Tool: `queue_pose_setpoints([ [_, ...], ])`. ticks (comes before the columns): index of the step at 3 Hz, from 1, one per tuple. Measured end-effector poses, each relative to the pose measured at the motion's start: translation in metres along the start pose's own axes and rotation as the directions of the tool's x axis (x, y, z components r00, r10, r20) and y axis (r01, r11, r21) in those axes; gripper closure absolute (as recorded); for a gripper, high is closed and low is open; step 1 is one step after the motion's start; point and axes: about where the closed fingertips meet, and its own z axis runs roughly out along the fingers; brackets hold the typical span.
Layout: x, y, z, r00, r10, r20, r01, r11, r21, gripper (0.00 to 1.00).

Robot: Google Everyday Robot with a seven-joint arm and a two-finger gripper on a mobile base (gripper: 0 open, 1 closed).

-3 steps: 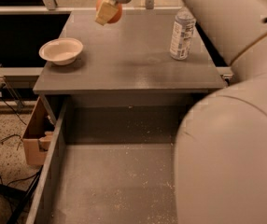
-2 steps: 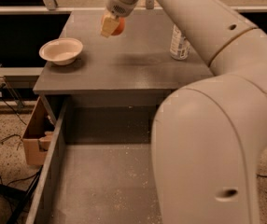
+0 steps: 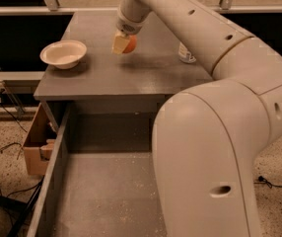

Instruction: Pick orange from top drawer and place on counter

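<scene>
My gripper (image 3: 123, 44) hangs over the middle of the grey counter (image 3: 101, 75), to the right of the white bowl. Its fingers are opening around the orange (image 3: 130, 44), which shows between the yellowish pads just above the counter surface; I cannot tell whether it touches. The top drawer (image 3: 101, 196) stands pulled open below the counter's front edge, its speckled floor bare where I can see it. My white arm covers the right part of the drawer and counter.
A white bowl (image 3: 63, 53) sits on the counter's left side. A bottle (image 3: 185, 53) stands at the counter's right, partly behind my arm. A cardboard box (image 3: 35, 144) sits on the floor left of the drawer, with cables nearby.
My gripper has come down and toward the front of the counter with the orange in it. The arm has swung further across the right of the view.
</scene>
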Motion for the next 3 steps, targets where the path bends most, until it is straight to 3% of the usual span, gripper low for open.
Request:
queue_pose_setpoints([
  [3, 0.0001, 0.0052, 0.0101, 1.000, -0.002, -0.004, 0.002, 0.9999, -0.015, 0.12],
])
